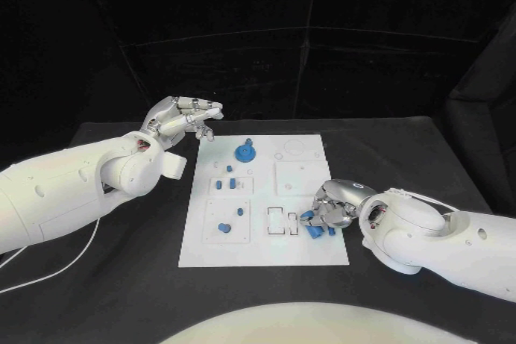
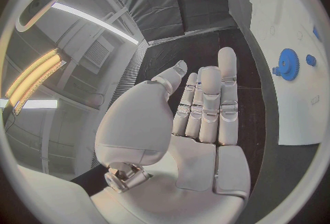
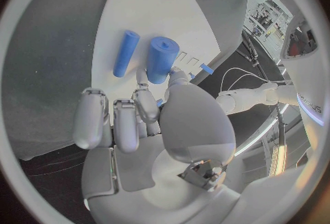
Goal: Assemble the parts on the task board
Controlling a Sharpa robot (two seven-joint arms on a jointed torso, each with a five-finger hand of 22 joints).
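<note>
The white task board (image 1: 269,243) lies in the middle of the black table. My right hand (image 1: 331,208) is raised over the board's right front edge. Its thumb and a finger pinch the near end of a thick blue cylinder (image 3: 162,59), and a thin blue rod (image 3: 126,53) lies beside it on the board. In the head view these blue pieces (image 1: 313,229) show just under the hand. My left hand (image 1: 185,119) hangs above the table off the board's far left corner, fingers apart and holding nothing. A blue gear (image 1: 246,151) (image 2: 289,63) stands on the board's far part.
Several small blue parts (image 1: 228,184) (image 1: 224,227) lie on the board's left half, and a small blue peg (image 2: 311,60) sits next to the gear. Rectangular slots (image 1: 282,220) open left of my right hand. A white cable (image 1: 65,262) trails over the table's left side.
</note>
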